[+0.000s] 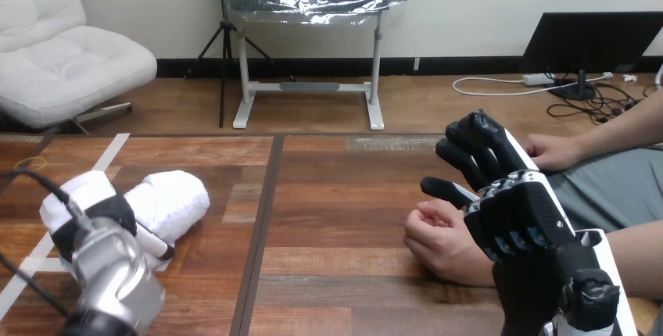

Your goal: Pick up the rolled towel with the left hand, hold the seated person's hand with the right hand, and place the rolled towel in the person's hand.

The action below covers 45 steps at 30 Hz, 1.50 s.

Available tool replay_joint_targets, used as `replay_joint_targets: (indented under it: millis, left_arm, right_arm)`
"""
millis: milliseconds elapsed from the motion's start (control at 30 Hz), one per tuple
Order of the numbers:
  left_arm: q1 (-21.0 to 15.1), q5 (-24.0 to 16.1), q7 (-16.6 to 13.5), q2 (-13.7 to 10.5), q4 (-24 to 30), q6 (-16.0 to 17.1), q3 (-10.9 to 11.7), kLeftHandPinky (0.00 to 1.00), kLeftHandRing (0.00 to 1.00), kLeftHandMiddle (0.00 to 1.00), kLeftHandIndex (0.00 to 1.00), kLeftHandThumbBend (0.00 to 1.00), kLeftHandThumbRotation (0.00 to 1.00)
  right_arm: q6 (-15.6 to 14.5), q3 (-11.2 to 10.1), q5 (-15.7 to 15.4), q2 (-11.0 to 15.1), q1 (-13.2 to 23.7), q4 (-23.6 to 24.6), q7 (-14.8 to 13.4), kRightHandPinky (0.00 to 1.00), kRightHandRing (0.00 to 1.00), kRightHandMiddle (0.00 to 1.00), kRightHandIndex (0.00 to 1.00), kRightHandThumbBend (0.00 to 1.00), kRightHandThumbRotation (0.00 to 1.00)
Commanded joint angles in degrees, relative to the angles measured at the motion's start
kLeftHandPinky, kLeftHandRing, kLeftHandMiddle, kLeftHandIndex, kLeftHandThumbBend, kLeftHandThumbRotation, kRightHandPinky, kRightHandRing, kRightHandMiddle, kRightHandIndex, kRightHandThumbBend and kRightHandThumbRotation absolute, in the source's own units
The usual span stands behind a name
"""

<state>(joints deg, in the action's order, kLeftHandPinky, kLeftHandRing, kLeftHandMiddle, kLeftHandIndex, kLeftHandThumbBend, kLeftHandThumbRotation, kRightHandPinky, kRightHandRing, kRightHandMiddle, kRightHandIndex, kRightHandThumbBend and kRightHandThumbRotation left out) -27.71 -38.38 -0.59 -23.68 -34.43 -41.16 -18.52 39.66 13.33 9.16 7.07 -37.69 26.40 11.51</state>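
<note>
The rolled white towel (173,198) lies on the wooden table (328,195) at the left. My left hand (87,209) rests against the towel's near left end, with its back turned to the camera. At the right, the person's hand (436,236) sits on the table as a loose fist. My right hand (512,211) is in the air well above that fist and its wrist. Its fingers (475,144) stretch out straight past the fist, and its little finger points left above the knuckles. Nothing is curled round the person's hand.
The person's other hand (551,150) rests at the table's far right edge. White tape strips (109,151) run across the left of the table. A dark seam (266,219) splits the tabletop down the middle.
</note>
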Motion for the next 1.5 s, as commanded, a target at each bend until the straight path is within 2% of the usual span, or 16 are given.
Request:
replay_joint_targets:
  millis: [0, 100, 433, 533, 700, 767, 933, 1167, 1400, 1467]
  left_arm:
    - [1.2, 1.0, -3.4, 0.4, 6.5, 1.8, 2.7, 0.08, 0.19, 0.31, 0.47, 0.79, 0.00]
    - [2.7, 1.8, -4.6, 0.5, 9.1, 2.8, 4.0, 0.10, 0.21, 0.33, 0.45, 0.81, 0.00]
    - [9.2, 5.8, -8.9, 0.6, 19.3, 11.1, 9.0, 0.22, 0.35, 0.43, 0.44, 0.84, 0.00]
    - [10.9, 7.7, -10.4, 1.6, 22.1, 13.5, 11.1, 0.24, 0.36, 0.43, 0.44, 0.84, 0.00]
    - [13.4, 10.4, -12.5, 3.3, 26.2, 17.0, 13.8, 0.21, 0.31, 0.39, 0.44, 0.83, 0.00]
    - [14.5, 12.1, -13.6, 4.3, 27.8, 19.5, 15.0, 0.20, 0.28, 0.37, 0.44, 0.82, 0.00]
    - [17.1, 14.9, -15.1, 5.6, 30.7, 25.2, 16.8, 0.16, 0.23, 0.32, 0.45, 0.79, 0.00]
    - [20.0, 19.6, -15.5, 7.5, 33.9, 32.9, 19.0, 0.20, 0.27, 0.35, 0.44, 0.75, 0.00]
    - [22.1, 21.0, -16.0, 8.8, 36.5, 37.3, 19.7, 0.26, 0.33, 0.39, 0.44, 0.73, 0.00]
    - [22.8, 22.5, -15.7, 9.6, 37.5, 38.9, 20.2, 0.27, 0.34, 0.40, 0.44, 0.72, 0.00]
  right_arm:
    - [0.6, -0.4, 0.4, -0.3, 2.6, 1.4, 0.0, 0.80, 0.91, 0.91, 0.91, 0.78, 1.00]
    - [0.6, -0.5, 0.3, -0.4, 2.7, 1.2, 0.0, 0.80, 0.91, 0.91, 0.90, 0.76, 1.00]
    - [-0.4, -1.0, 0.0, -0.8, 2.7, 0.7, -0.6, 0.80, 0.91, 0.90, 0.90, 0.72, 1.00]
    - [-0.7, -1.3, -0.5, -1.0, 2.8, 0.4, -0.9, 0.81, 0.91, 0.90, 0.90, 0.71, 1.00]
    - [-1.5, -2.0, -1.2, -0.9, 2.9, 0.2, -1.3, 0.84, 0.93, 0.91, 0.91, 0.70, 1.00]
    - [-1.6, -2.6, -2.0, -1.1, 3.0, -0.2, -1.8, 0.85, 0.93, 0.91, 0.91, 0.70, 1.00]
    - [-1.5, -4.0, -3.0, -0.6, 3.7, -1.1, -2.0, 0.86, 0.93, 0.91, 0.91, 0.69, 1.00]
    - [-1.6, -6.3, -4.1, 0.2, 5.2, -2.6, -2.0, 0.89, 0.93, 0.92, 0.92, 0.64, 1.00]
    - [-2.3, -8.7, -5.3, 1.3, 6.8, -3.0, -1.9, 0.92, 0.94, 0.93, 0.93, 0.62, 1.00]
    - [-3.3, -9.5, -5.9, 1.9, 7.1, -2.7, -1.9, 0.92, 0.95, 0.94, 0.94, 0.63, 1.00]
